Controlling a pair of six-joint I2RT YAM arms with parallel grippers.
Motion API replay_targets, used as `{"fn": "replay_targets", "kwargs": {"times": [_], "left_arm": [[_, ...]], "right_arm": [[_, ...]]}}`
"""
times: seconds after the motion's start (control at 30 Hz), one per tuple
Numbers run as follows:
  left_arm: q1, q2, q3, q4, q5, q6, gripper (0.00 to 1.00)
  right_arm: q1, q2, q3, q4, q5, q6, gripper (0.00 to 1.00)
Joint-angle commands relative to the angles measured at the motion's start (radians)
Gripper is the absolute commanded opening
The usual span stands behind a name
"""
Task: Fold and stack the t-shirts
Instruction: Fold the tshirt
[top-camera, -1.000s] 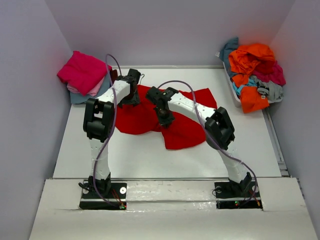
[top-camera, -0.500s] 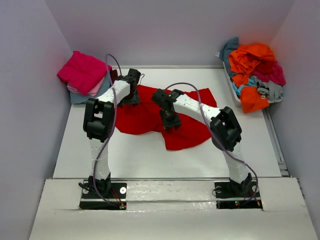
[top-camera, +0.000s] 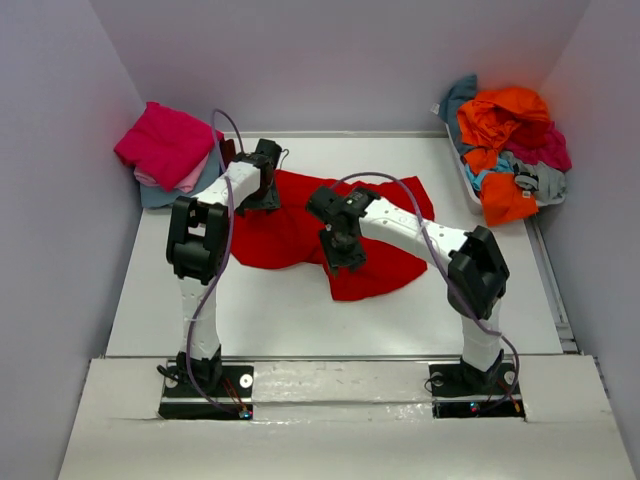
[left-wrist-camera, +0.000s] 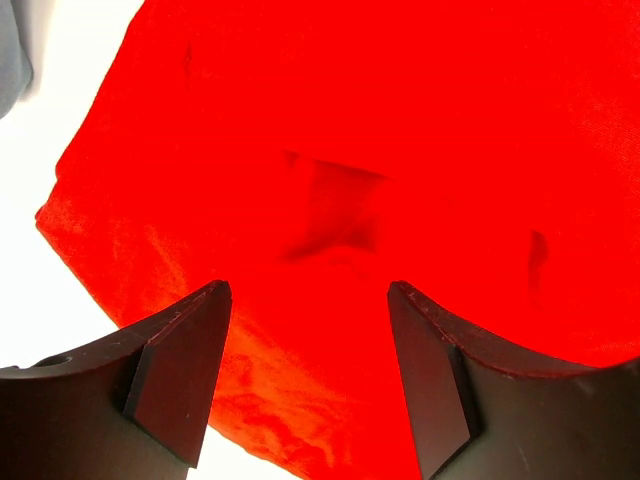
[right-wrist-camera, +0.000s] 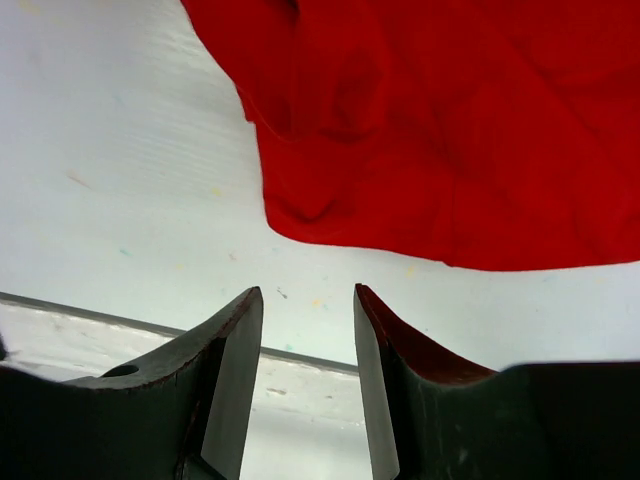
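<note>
— How do the arms stand over the red t-shirt (top-camera: 285, 238) (left-wrist-camera: 420, 120) (right-wrist-camera: 460, 150)?

— The shirt lies spread on the table (top-camera: 270, 315). The left arm rises from its base, bends at the elbow and reaches to the shirt's far left corner. The left gripper (top-camera: 263, 198) (left-wrist-camera: 307, 288) points down there, fingers wide apart with only red cloth showing below them, and it holds nothing. The right arm arches over the shirt from its right side, and the right gripper (top-camera: 341, 256) (right-wrist-camera: 307, 292) hangs at the shirt's near hem.

— Is that one gripping?

— No. Its fingers are parted by a narrower gap, and its wrist view shows bare table beneath them, with the hem just beyond the tips.

— What else lies around the shirt?

— Beyond its far left corner is a folded stack with a magenta shirt (top-camera: 165, 142) on top. Well off its right side is a loose heap topped by an orange shirt (top-camera: 505, 115).

— What has changed in the last second?

— The right elbow has swung out past the shirt's right edge and towards the near side. Its gripper has slid from the shirt's middle to the near hem. The left arm and the shirt have not moved.
</note>
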Motion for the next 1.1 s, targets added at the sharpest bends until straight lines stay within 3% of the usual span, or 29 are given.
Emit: {"fn": "replay_targets", "kwargs": {"times": [0.0, 0.27, 0.83, 0.93, 1.07], "left_arm": [[-0.001, -0.074, -0.025, 0.001, -0.014, 0.007, 0.76], [-0.001, -0.100, -0.057, 0.012, -0.021, 0.007, 0.76], [-0.001, -0.112, -0.065, 0.009, -0.031, 0.003, 0.76], [-0.001, -0.111, -0.065, 0.008, -0.031, 0.003, 0.76], [-0.001, -0.109, -0.068, 0.009, -0.033, 0.004, 0.76]], "right_arm": [[0.029, 0.026, -0.063, 0.054, -0.039, 0.024, 0.47], [0.061, 0.058, -0.124, 0.117, -0.064, 0.036, 0.47], [0.083, 0.161, -0.089, 0.130, -0.038, 0.010, 0.46], [0.083, 0.160, -0.090, 0.128, -0.027, 0.013, 0.40], [0.083, 0.149, -0.084, 0.113, -0.007, 0.024, 0.20]]}}
